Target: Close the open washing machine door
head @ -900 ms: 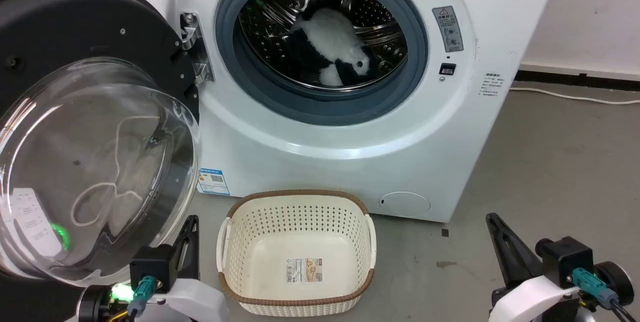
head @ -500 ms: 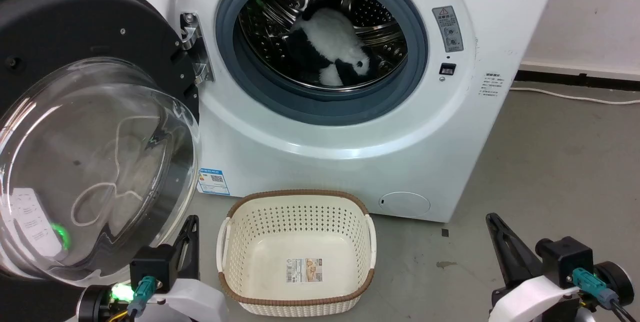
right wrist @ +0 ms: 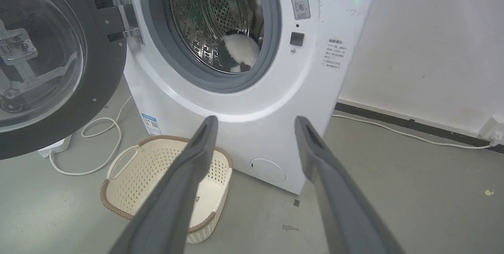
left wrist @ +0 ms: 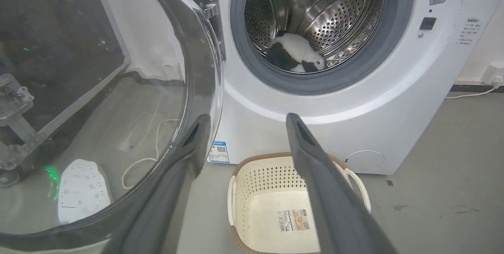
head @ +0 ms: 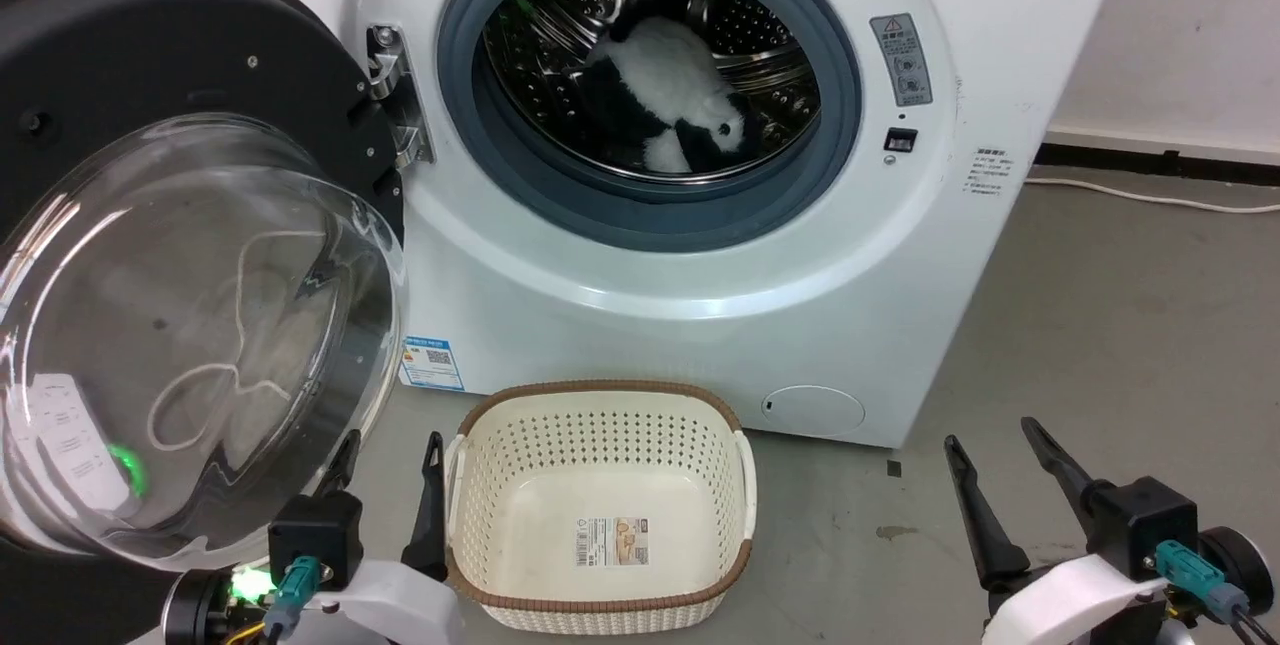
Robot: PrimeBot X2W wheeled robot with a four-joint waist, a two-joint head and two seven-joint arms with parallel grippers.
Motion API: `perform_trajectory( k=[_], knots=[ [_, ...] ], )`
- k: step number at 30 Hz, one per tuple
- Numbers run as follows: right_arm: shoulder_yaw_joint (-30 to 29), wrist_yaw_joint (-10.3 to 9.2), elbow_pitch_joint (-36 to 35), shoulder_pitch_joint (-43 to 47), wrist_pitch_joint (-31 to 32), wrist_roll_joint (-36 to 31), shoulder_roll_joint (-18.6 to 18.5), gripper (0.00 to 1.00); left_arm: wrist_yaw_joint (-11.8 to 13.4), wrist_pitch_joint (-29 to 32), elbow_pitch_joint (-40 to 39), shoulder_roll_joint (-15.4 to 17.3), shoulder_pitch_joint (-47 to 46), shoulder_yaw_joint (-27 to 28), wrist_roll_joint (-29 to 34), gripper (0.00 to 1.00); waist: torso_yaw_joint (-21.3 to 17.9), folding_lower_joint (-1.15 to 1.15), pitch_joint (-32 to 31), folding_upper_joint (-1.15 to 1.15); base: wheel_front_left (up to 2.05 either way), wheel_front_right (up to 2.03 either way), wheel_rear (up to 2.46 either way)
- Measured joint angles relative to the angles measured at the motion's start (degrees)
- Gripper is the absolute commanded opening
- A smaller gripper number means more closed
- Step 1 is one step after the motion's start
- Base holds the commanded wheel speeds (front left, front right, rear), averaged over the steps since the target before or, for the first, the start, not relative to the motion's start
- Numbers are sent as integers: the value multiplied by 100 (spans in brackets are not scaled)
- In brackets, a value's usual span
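Nearest the camera, low at the left of the head view, the left gripper (head: 392, 443) has its two long dark fingers spread apart with nothing between them, one finger just beside the lower edge of the door's glass; whether it touches cannot be told. Low at the right, the right gripper (head: 989, 432) is likewise spread wide and empty above the grey concrete floor (head: 1100, 325). Between them stands a cream perforated plastic basket (head: 600, 390) with a brown woven rim. To its left, the large round washing machine door (head: 150, 35), with its wide black rim and bulging clear glass bowl, is swung fully open on a metal hinge (head: 395, 95) at the left side of the opening. Behind the basket rises the white front-loading washing machine (head: 650, 325), its grey rubber ring (head: 640, 215) circling a perforated steel drum (head: 560, 25) where a black and white plush toy (head: 660, 95) lies. Farther right, a thin white cable (head: 1150, 195) runs along the floor by the wall
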Motion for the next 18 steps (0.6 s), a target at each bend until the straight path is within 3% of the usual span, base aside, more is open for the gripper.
perform_trajectory(
  k=[9,18],
  knots=[
    [-1,0,-23,87,-101,4,-1,100,1,-118,9,21,1,-47,0,100,161,0,-36,0,0,0,0],
    [126,0,-38,143,-247,8,-1,100,9,-249,9,116,12,-134,0,100,577,-1,-99,0,0,0,0]
  ],
)
